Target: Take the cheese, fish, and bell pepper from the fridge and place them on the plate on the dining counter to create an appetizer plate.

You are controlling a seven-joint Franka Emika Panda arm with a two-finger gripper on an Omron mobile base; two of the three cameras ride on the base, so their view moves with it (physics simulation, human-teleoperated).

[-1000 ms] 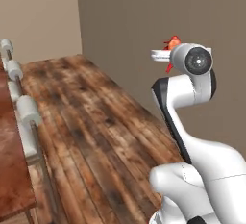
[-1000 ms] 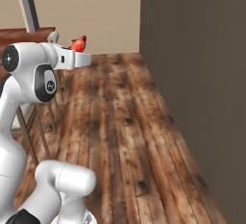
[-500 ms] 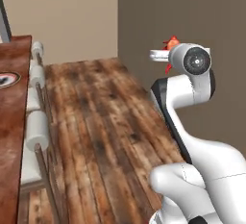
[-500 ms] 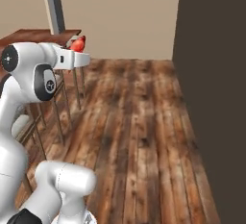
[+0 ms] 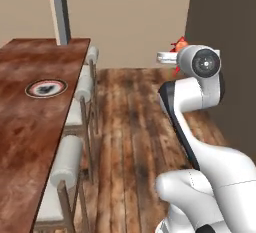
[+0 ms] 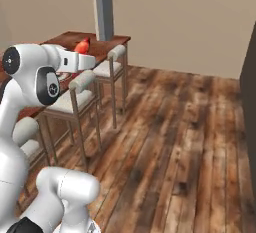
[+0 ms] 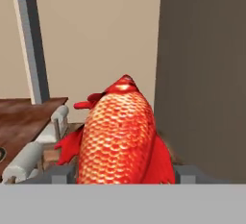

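My gripper (image 7: 122,176) is shut on the fish (image 7: 118,134), a red-orange scaly body that stands up between the two dark fingertips (image 7: 60,172). From the base, the fish (image 5: 179,43) pokes up above the raised hand, and the fish (image 6: 81,45) shows again over the white wrist. The plate (image 5: 46,88), dark-rimmed with a red-and-white centre, lies bare on the dining counter (image 5: 25,127) to my left, well apart from the gripper. The cheese and the bell pepper are out of view.
White-cushioned stools (image 5: 67,162) line the counter's near side, between me and the plate. A grey post (image 5: 59,7) rises at the counter's far end. A tall dark panel (image 5: 222,27) stands on the right; I cannot tell whether it is the fridge. Wooden floor (image 6: 165,142) lies open ahead.
The whole picture has swung as the base turned: the dining counter, stools and plate have come into view on the left. The fish stays in the gripper, held as before.
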